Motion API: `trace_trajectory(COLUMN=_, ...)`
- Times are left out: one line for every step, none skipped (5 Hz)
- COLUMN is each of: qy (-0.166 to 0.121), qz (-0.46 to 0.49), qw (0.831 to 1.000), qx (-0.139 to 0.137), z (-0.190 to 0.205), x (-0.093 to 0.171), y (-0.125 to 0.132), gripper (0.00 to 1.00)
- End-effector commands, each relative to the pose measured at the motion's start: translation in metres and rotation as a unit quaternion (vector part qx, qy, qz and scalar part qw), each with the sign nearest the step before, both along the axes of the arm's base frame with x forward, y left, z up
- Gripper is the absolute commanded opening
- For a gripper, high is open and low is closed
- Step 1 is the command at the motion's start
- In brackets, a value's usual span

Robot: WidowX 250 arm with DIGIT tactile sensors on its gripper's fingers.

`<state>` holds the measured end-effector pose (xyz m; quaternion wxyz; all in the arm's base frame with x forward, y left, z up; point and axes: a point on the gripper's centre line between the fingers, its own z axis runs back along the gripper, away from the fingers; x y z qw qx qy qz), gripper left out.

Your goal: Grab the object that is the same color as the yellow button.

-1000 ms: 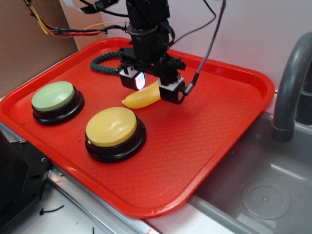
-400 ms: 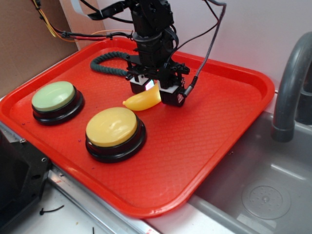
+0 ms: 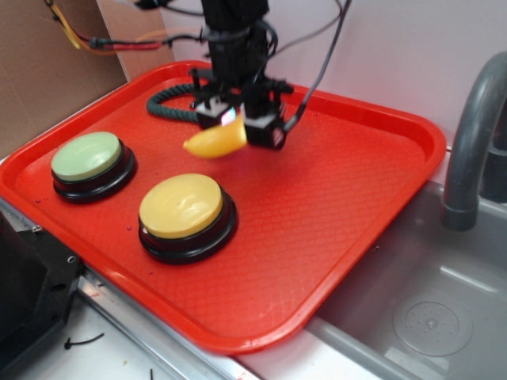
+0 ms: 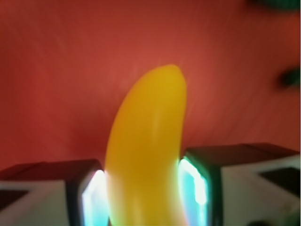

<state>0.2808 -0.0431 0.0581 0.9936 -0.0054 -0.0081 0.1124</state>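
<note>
Pincer (image 3: pixel 235 127) grips one banana (image 3: pixel 212 142); two buttons (image 3: pixel 184 206) on tray (image 3: pixel 356 190).

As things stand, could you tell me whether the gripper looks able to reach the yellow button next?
Probably yes. The yellow button sits uncovered on the red tray, with bare tray between it and the gripper. But the gripper is shut on the toy banana, so its jaws are occupied.

Robotics lab bench dressed as a toy kitchen: red plastic tray (image 3: pixel 380 198) on a pale worktop (image 3: pixel 103 348), grey sink basin (image 3: pixel 428 317) with grey faucet (image 3: pixel 471 134) at right, cardboard backdrop (image 3: pixel 47 79), loose coloured wiring (image 3: pixel 103 41) overhead, plain white wall (image 3: pixel 412 55) behind.
</note>
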Motion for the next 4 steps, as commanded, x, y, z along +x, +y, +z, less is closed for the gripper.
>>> trace_trajectory(qy=-0.06, qz=0.014, qw=0.997, qx=-0.038, z=0.107, x=0.02, y=-0.016, gripper=0.0)
trace_trajectory(qy=-0.078, qz=0.026, qw=0.994, qx=-0.071, z=0.15, x=0.019, y=-0.01, gripper=0.0)
trace_trajectory(qy=-0.106, qz=0.052, qw=0.991, qx=-0.063, z=0.167, x=0.012, y=-0.003, gripper=0.0)
trace_trajectory(qy=-0.088, qz=0.04, qw=0.995, qx=-0.018, z=0.166, x=0.015, y=0.0, gripper=0.0)
